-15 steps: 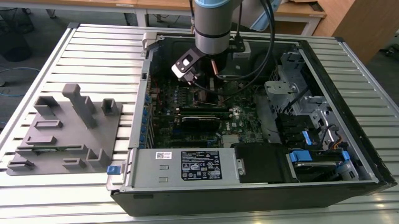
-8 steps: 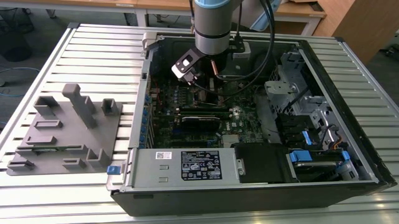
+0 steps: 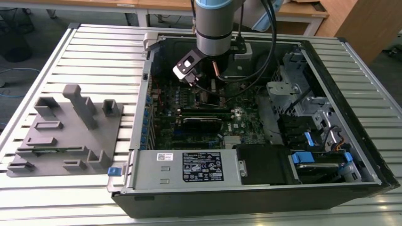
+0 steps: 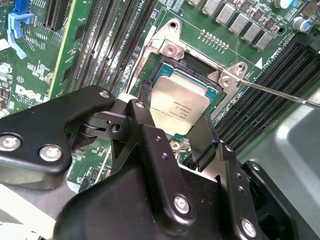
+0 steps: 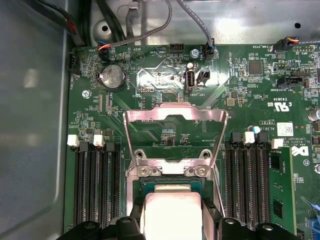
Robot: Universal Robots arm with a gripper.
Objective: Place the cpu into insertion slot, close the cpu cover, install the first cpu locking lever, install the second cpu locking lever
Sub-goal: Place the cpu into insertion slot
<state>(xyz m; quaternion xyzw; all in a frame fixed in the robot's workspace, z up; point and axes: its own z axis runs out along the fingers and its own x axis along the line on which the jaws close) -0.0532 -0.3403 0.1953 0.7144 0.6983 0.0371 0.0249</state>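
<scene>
Your black tool (image 4: 175, 114) clamps the small square silver-grey cpu (image 4: 181, 100) over the dark square insertion slot (image 4: 192, 75), hiding the chip's near edge and whether it sits seated.

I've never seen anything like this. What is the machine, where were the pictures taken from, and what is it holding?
A robot arm reaches into an open computer case lying on a slatted table; the exterior view comes from a camera off the arm. Both wrist views come from cameras riding on it. They show the gripper holding the cpu, a small silver chip, at the insertion slot, with the cpu cover swung open. A grey holder sits beside the case.
</scene>
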